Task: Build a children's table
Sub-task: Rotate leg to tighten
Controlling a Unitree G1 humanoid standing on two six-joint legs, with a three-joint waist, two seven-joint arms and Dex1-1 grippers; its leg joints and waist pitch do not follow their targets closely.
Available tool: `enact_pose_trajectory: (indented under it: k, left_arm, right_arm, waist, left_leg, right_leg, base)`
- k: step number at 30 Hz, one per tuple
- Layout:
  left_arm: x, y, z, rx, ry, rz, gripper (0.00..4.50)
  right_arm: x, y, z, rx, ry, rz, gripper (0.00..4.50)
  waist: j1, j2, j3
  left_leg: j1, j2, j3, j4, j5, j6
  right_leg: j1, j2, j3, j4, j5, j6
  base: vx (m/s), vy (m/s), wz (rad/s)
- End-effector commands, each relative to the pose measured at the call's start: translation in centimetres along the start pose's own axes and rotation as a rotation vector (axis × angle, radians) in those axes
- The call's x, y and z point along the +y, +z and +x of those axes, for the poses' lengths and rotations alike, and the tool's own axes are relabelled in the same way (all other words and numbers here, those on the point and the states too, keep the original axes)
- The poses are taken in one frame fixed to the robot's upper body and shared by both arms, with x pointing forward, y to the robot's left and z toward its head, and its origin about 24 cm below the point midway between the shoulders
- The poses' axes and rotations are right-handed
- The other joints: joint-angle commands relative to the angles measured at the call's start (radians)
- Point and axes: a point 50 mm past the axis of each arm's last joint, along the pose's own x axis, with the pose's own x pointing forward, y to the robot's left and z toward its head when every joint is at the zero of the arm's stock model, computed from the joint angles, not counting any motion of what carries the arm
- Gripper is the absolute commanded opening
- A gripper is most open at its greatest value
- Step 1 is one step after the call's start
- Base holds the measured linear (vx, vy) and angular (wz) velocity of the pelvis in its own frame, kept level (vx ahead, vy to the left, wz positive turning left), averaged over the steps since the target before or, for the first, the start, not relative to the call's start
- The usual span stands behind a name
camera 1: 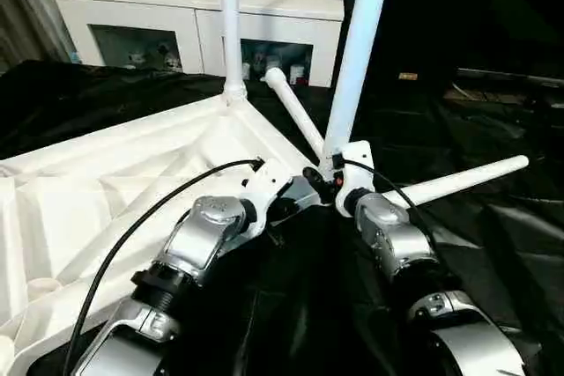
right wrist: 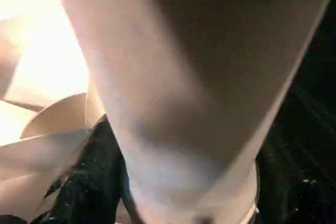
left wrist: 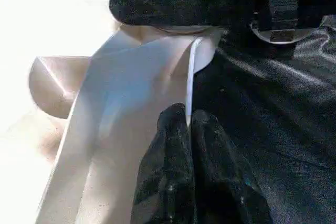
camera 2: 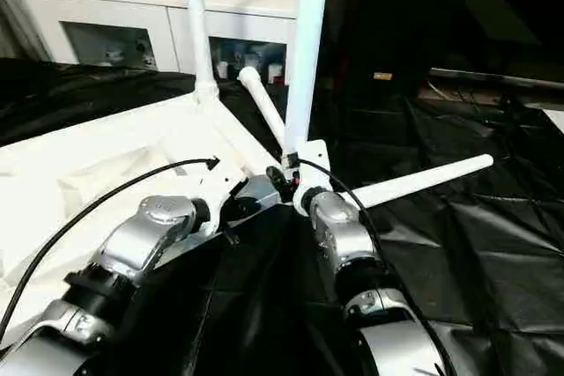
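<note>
- Here, the white plastic rectangular tabletop (camera 1: 106,191) is laid upside down on the black crinkled sheet (camera 1: 493,244), so that its ribbed underside and round corner sockets face upward to receive the legs.
- One long white tapered tube leg (camera 1: 230,24) is already stood upright in the far corner socket.
- A second white tube leg (camera 1: 357,59) is held near-vertical over the near corner of the tabletop, its lower end lost behind the grippers; whether it is fully seated cannot be told.
- The right gripper (camera 1: 339,184) is placed at the base of this second leg. In the right wrist view the tube (right wrist: 199,77) lies directly in front of the camera, and the fingers show on either side, closed around it.
- The left gripper (left wrist: 190,145) is closed on the thin edge wall of the tabletop beside that corner, judged as a brace against shifting while the leg is pressed in.
- Two further white tube legs (camera 1: 295,114) (camera 1: 458,180) are left lying on the sheet just beyond the corner, within easy reach for later steps.
- A white cabinet with glass doors (camera 1: 203,24) stands behind the work.
</note>
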Motion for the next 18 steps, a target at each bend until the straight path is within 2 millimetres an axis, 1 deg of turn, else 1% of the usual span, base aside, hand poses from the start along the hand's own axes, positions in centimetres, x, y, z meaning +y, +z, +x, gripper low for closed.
enact_pose_trajectory:
  k: [1, 2, 3, 4, 5, 6, 7, 8, 10, 11, 12, 13, 14, 15, 16, 17, 18]
  left_arm:
    - [1.8, -0.4, -0.4, -0.022, 0.169, -0.043, 0.00]
    - [1.9, -0.2, -0.3, -0.040, 0.163, -0.022, 0.00]
    - [1.9, -0.2, -0.3, -0.040, 0.163, -0.022, 0.00]
    - [1.9, -0.1, -0.3, -0.048, 0.160, -0.015, 0.00]
    - [2.0, 0.3, -0.4, -0.069, 0.154, 0.011, 0.00]
    - [2.2, 0.5, -0.4, -0.080, 0.156, 0.023, 0.00]
    - [2.3, 1.0, -0.5, -0.106, 0.154, 0.050, 0.00]
    - [2.4, 1.1, -0.5, -0.110, 0.153, 0.054, 0.00]
    - [2.6, 1.9, -0.5, -0.152, 0.160, 0.089, 0.00]
    - [2.8, 2.3, -0.5, -0.177, 0.174, 0.108, 0.00]
    - [2.9, 2.4, -0.5, -0.186, 0.180, 0.114, 0.00]
    - [3.0, 2.8, -0.5, -0.209, 0.181, 0.099, 0.44]
    - [3.0, 3.2, -0.6, -0.237, 0.170, 0.079, 0.44]
    - [3.1, 3.7, -0.7, -0.261, 0.175, 0.055, 0.54]
    - [3.3, 4.0, -0.8, -0.277, 0.177, 0.040, 0.54]
    - [3.4, 4.3, -1.0, -0.287, 0.183, 0.042, 0.62]
    - [3.7, 4.5, -1.2, -0.300, 0.202, 0.053, 0.76]
  right_arm:
    - [3.2, -1.2, 0.3, 0.035, 0.166, 0.009, 3.43]
    - [3.1, -0.7, 0.2, 0.009, 0.157, -0.017, 3.43]
    - [3.1, -0.7, 0.2, 0.009, 0.157, -0.017, 3.59]
    - [3.0, -0.5, 0.2, -0.005, 0.152, -0.041, 3.59]
    - [2.5, 0.2, -0.1, -0.047, 0.133, -0.113, 3.59]
    - [2.2, 0.5, -0.4, -0.069, 0.122, -0.133, 3.59]
    - [1.6, 1.1, -0.9, -0.100, 0.103, -0.143, 3.59]
    - [1.5, 1.2, -1.0, -0.104, 0.100, -0.143, 3.59]
    - [0.8, 1.9, -1.9, -0.143, 0.089, -0.146, 3.59]
    - [0.6, 2.2, -2.3, -0.154, 0.094, -0.150, 3.59]
    - [0.6, 2.2, -2.4, -0.155, 0.096, -0.151, 3.59]
    - [0.4, 2.2, -2.6, -0.154, 0.093, -0.157, 3.75]
    - [0.4, 2.2, -2.8, -0.157, 0.092, -0.167, 3.75]
    - [0.3, 2.3, -2.9, -0.158, 0.090, -0.174, 3.75]
    - [0.3, 2.3, -3.0, -0.157, 0.087, -0.178, 3.75]
    - [0.3, 2.3, -3.1, -0.158, 0.085, -0.178, 3.75]
    - [0.4, 2.2, -3.1, -0.158, 0.084, -0.178, 3.75]
  waist:
    - [-0.004, -0.014, -0.037]
    - [-0.007, -0.013, -0.038]
    - [-0.014, -0.017, -0.038]
    - [-0.017, -0.015, -0.040]
    - [-0.020, -0.013, -0.044]
    - [-0.017, -0.014, -0.047]
    - [-0.012, -0.016, -0.049]
    - [-0.007, -0.017, -0.052]
    - [0.000, -0.015, -0.055]
    - [0.005, -0.015, -0.059]
    - [0.003, -0.016, -0.064]
    - [0.004, -0.013, -0.063]
    - [0.003, -0.013, -0.064]
    - [0.004, -0.014, -0.064]
    - [0.002, -0.014, -0.064]
    - [0.003, -0.014, -0.063]
    - [0.002, -0.014, -0.059]
  left_leg:
    - [0.000, 0.036, -0.018, -0.075, -0.266, 0.010]
    - [-0.004, 0.037, -0.021, -0.077, -0.263, 0.008]
    - [-0.018, 0.035, -0.026, -0.083, -0.249, 0.003]
    - [-0.018, 0.036, -0.027, -0.083, -0.244, 0.000]
    - [-0.018, 0.040, -0.030, -0.083, -0.220, -0.004]
    - [-0.011, 0.042, -0.026, -0.079, -0.194, 0.003]
    - [0.001, 0.044, -0.019, -0.071, -0.179, 0.015]
    - [0.002, 0.045, -0.016, -0.069, -0.141, 0.027]
    - [-0.002, 0.043, -0.013, -0.065, -0.091, 0.041]
    - [-0.004, 0.042, -0.013, -0.061, -0.054, 0.056]
    - [-0.012, 0.038, -0.013, -0.055, -0.003, 0.078]
    - [-0.010, 0.037, -0.012, -0.055, 0.000, 0.084]
    - [-0.010, 0.036, -0.011, -0.053, 0.003, 0.089]
    - [-0.012, 0.037, -0.010, -0.052, 0.005, 0.094]
    - [-0.010, 0.039, -0.010, -0.052, -0.007, 0.097]
    - [-0.009, 0.040, -0.010, -0.052, -0.014, 0.097]
    - [-0.009, 0.042, -0.010, -0.054, -0.035, 0.092]
  right_leg:
    - [0.021, -0.087, 0.051, -0.114, -0.462, -0.063]
    - [0.025, -0.088, 0.050, -0.113, -0.461, -0.061]
    - [0.034, -0.087, 0.043, -0.111, -0.472, -0.046]
    - [0.036, -0.088, 0.041, -0.112, -0.472, -0.045]
    - [0.038, -0.092, 0.040, -0.110, -0.430, -0.055]
    - [0.032, -0.088, 0.043, -0.106, -0.357, -0.073]
    - [0.024, -0.087, 0.050, -0.102, -0.286, -0.102]
    - [0.027, -0.081, 0.052, -0.089, -0.200, -0.125]
    - [0.032, -0.080, 0.051, -0.079, -0.107, -0.145]
    - [0.035, -0.076, 0.051, -0.070, -0.017, -0.153]
    - [0.040, -0.072, 0.049, -0.054, 0.118, -0.174]
    - [0.038, -0.074, 0.049, -0.055, 0.136, -0.182]
    - [0.039, -0.073, 0.049, -0.054, 0.153, -0.188]
    - [0.042, -0.076, 0.049, -0.052, 0.173, -0.204]
    - [0.040, -0.077, 0.048, -0.052, 0.172, -0.221]
    - [0.040, -0.077, 0.048, -0.053, 0.164, -0.226]
    - [0.039, -0.077, 0.048, -0.056, 0.134, -0.230]
  base:
    - [0.000, 0.000, 0.00]
    - [0.000, 0.000, 0.00]
    - [-0.012, 0.001, -0.19]
    - [-0.012, 0.001, -0.19]
    - [0.000, 0.000, 0.00]
    - [0.000, 0.000, 0.00]
    - [0.000, 0.000, 0.00]
    - [0.061, -0.001, 0.09]
    - [0.051, 0.006, 0.04]
    - [0.000, 0.000, 0.00]
    - [0.000, 0.000, 0.00]
    - [0.000, 0.000, 0.00]
    - [0.000, 0.000, 0.00]
    - [0.000, 0.000, 0.00]
    - [0.000, 0.000, 0.00]
    - [0.000, 0.000, 0.00]
    - [0.000, 0.000, 0.00]
